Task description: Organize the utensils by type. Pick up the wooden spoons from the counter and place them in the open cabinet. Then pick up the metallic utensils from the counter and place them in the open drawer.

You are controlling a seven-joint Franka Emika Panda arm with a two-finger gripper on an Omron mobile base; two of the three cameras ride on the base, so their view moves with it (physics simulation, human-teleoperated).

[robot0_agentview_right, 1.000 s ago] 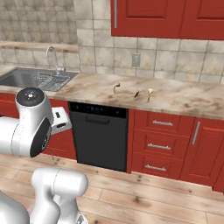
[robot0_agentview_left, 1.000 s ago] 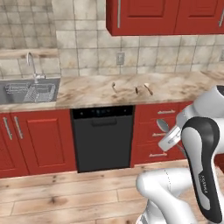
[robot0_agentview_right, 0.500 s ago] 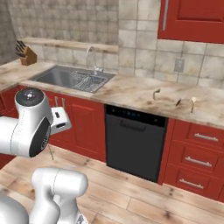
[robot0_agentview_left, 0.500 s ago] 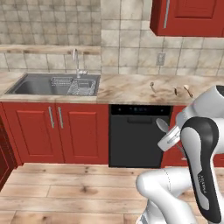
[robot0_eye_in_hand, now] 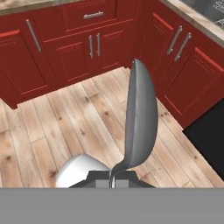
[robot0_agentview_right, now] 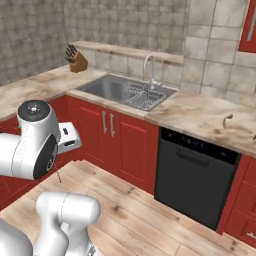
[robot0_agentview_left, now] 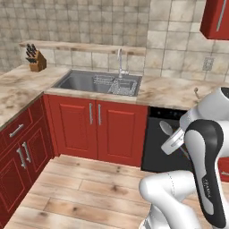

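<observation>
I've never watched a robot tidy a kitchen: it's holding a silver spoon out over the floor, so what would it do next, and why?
Probably keep carrying it toward the open drawer. The gripper is shut on the silver spoon, which hangs over wooden floor facing closed red cupboards, so nothing here can receive it yet.

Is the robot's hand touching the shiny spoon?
Touching. In the hand view the silver spoon rises straight out of the shut gripper, its thin handle pinched at the bottom, high above the wooden floor.
</observation>
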